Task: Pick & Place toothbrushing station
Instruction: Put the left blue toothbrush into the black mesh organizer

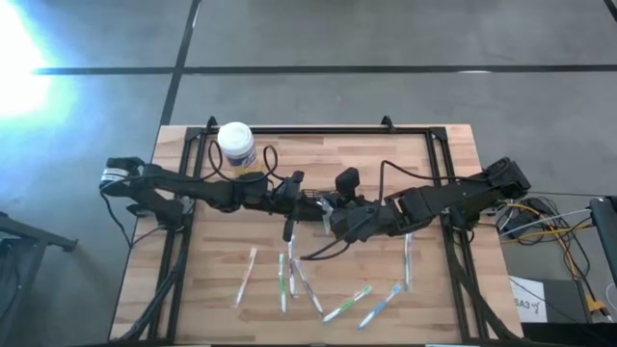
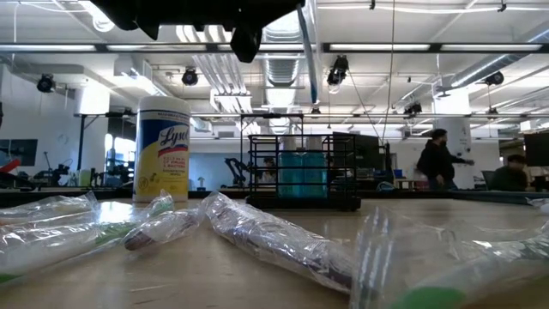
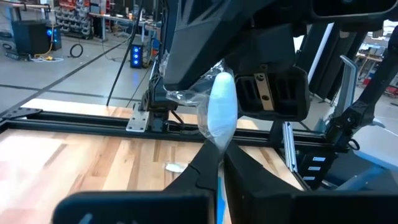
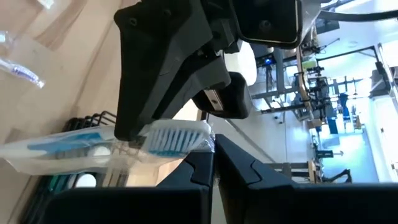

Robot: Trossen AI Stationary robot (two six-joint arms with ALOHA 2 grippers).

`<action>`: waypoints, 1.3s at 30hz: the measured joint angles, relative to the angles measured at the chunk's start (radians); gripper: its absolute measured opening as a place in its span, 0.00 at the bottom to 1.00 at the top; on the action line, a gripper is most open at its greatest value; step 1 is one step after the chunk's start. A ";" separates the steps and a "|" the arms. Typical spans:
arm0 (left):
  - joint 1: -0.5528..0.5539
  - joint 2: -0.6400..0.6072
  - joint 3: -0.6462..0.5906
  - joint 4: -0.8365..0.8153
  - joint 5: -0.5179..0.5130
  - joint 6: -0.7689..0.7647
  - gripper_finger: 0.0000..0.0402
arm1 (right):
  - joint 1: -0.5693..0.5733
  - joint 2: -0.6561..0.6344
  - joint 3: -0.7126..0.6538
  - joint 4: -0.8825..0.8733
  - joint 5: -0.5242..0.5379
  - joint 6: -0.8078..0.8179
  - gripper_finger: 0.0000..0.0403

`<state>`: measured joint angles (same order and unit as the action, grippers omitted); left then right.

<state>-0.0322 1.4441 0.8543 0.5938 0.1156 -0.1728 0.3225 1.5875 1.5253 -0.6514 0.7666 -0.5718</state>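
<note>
A toothbrush in a clear wrapper [image 4: 93, 146], with blue and white bristles, hangs in the air at the table's middle, held by both grippers. My left gripper [image 3: 221, 155] reaches in from the left and is shut on it. My right gripper [image 4: 214, 152] reaches in from the right and is shut on its head end. Beneath them stands the toothbrushing station [image 2: 304, 172], a black wire holder with blue bottles upright inside; the arms mostly hide it in the high view. My left gripper pinches the wrapped toothbrush [image 3: 220, 127] between its two fingers, coming in level from the table's left. In the right wrist view its fingers [image 4: 155, 93] sit just behind the bristles. The toothbrush is lifted clear of the table. My right gripper pinches the wrapper's tip beyond the bristles [image 4: 208, 138] between its two fingers, slanting down from the table's right. The toothbrush hangs roughly upright and reaches away from the fingers, above the station's black bars [image 4: 93, 118].
A round white-lidded wipes jar [image 1: 236, 145] with a yellow label stands at the back left. Several wrapped toothbrushes [image 1: 308, 284] lie scattered on the wooden table near its front edge, one more [image 1: 407, 260] toward the right. A black frame [image 1: 318, 128] borders the table.
</note>
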 joint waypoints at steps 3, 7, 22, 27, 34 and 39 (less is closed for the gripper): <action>0.000 0.000 -0.002 -0.001 0.003 0.007 0.02 | 0.000 0.000 0.000 -0.001 0.000 0.020 0.02; 0.000 -0.013 -0.013 -0.012 0.015 0.030 0.02 | 0.000 -0.006 0.000 -0.024 0.000 0.023 0.02; 0.002 -0.132 -0.103 -0.046 0.021 0.062 0.02 | 0.000 -0.074 0.003 -0.081 -0.007 0.159 0.24; 0.005 -0.195 -0.155 -0.058 0.008 0.071 0.02 | -0.001 -0.119 0.003 -0.100 -0.002 0.224 0.34; 0.013 -0.253 -0.210 -0.040 -0.013 0.075 0.02 | -0.001 -0.163 0.002 -0.097 -0.004 0.270 0.40; 0.014 -0.274 -0.222 -0.041 -0.013 0.115 0.02 | -0.001 -0.194 -0.011 -0.128 -0.088 0.338 0.43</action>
<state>-0.0185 1.1703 0.6323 0.5524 0.1031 -0.0574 0.3218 1.3932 1.5143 -0.7796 0.6788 -0.2338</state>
